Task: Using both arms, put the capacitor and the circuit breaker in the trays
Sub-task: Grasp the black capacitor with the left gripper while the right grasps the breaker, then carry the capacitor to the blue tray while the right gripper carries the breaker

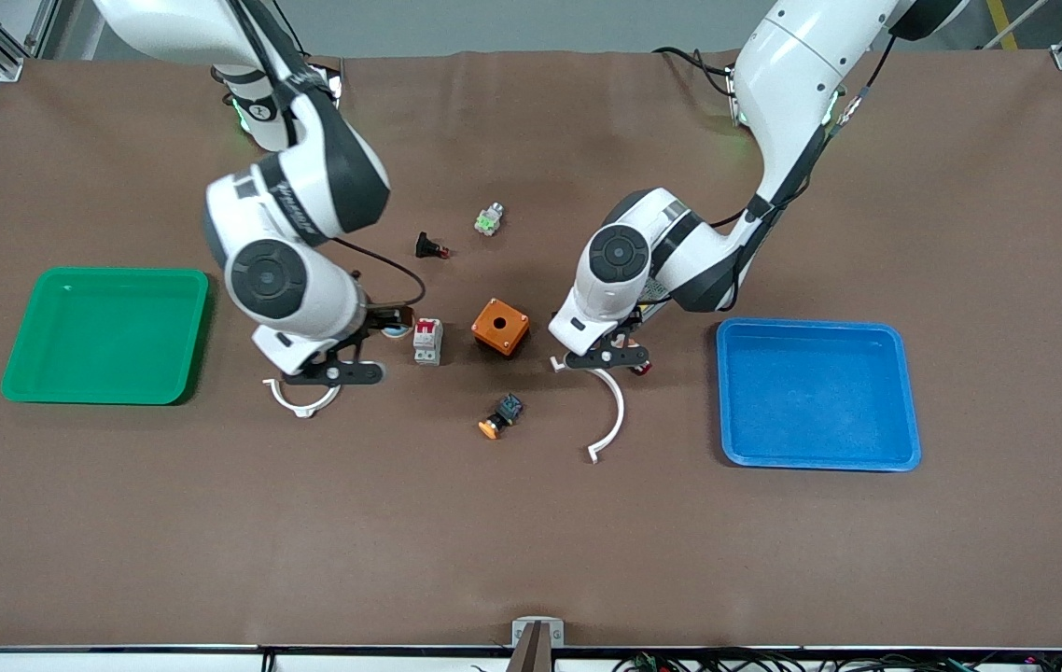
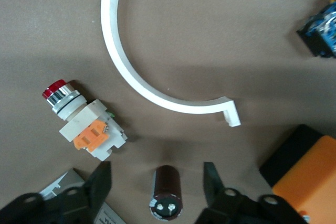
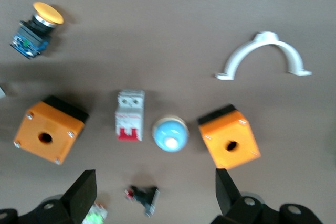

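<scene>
The capacitor (image 2: 167,192), a small dark cylinder with a pale end, lies on the mat between the open fingers (image 2: 100,182) of my left gripper (image 2: 156,182), untouched. In the front view that arm hides it. The left gripper is low over the mat between the orange box (image 1: 499,326) and the blue tray (image 1: 816,392). The circuit breaker (image 1: 427,341), a white block with red toggles, lies beside the orange box; it also shows in the right wrist view (image 3: 129,115). My right gripper (image 3: 153,192) is open and empty, up over the mat near the breaker.
A green tray (image 1: 102,336) sits at the right arm's end. A white-orange button with a red tip (image 2: 84,121) lies beside the capacitor. Around them lie two white curved clamps (image 1: 613,411) (image 1: 302,401), a blue dome button (image 3: 170,133), a second orange box (image 3: 229,136), a yellow push button (image 1: 498,418) and a black push-button piece (image 1: 430,247).
</scene>
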